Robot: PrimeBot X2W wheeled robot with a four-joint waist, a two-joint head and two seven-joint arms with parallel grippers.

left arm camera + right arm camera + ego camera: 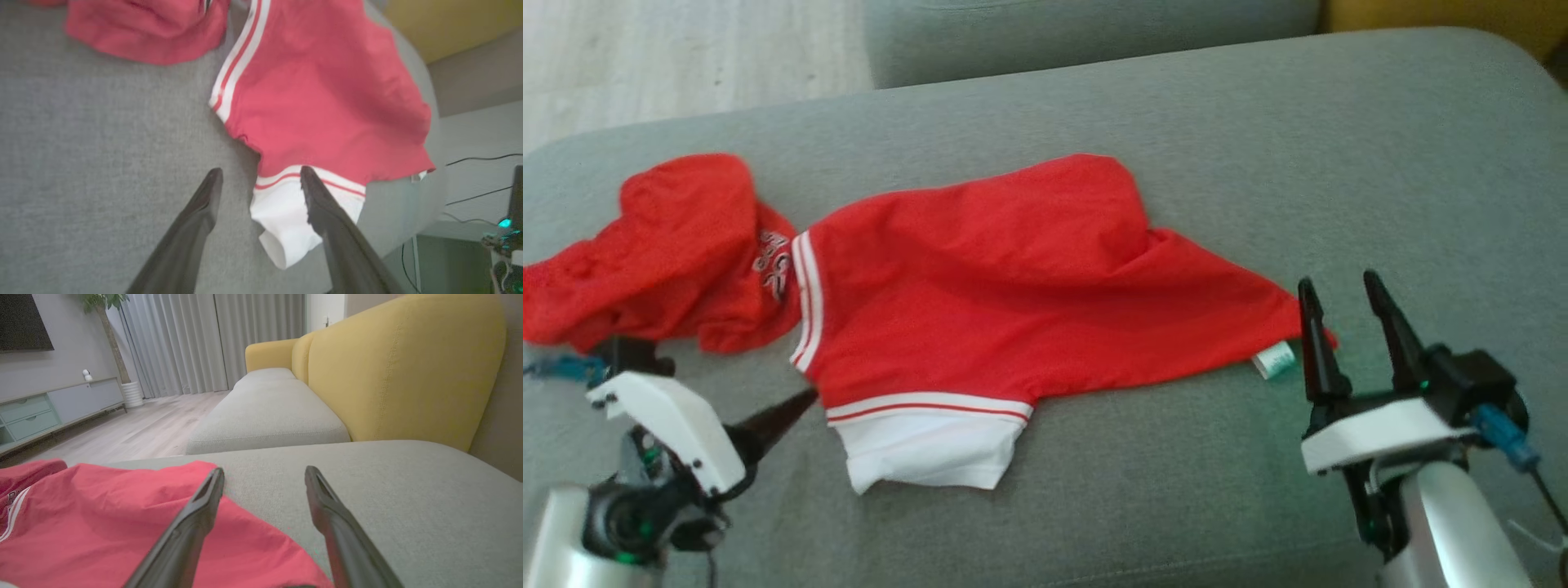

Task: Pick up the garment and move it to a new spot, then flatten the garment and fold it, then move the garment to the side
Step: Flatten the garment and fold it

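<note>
**Robot Lines Up on Half-Spread Red Garment**

Left wrist view: the left gripper point(261, 171) hangs with its fingers spread wide and empty, aimed at the white sleeve point(286, 220) of the red garment point(327, 94). One finger crosses the cuff in this view; whether it touches cannot be told. A bunched part point(147, 28) lies beyond.

Right wrist view: the right gripper point(264, 469) sits low over the grey sofa cushion point(408, 490), fingers parted and holding nothing. One finger is over the garment's red hem and the other over bare fabric. A yellow sofa back point(400, 375) rises behind.

Head view: the garment stretches across the middle of the cushion. It is crumpled toward the left edge, its sleeve points at the near edge, and its hem corner with a small label point(1274, 359) lies just beside the right fingers.

The work appears to be at the flattening step, with folding not yet begun. The next move likely calls for each gripper to close on cloth, sleeve and hem corner, and draw the bunched end out smooth.
</note>
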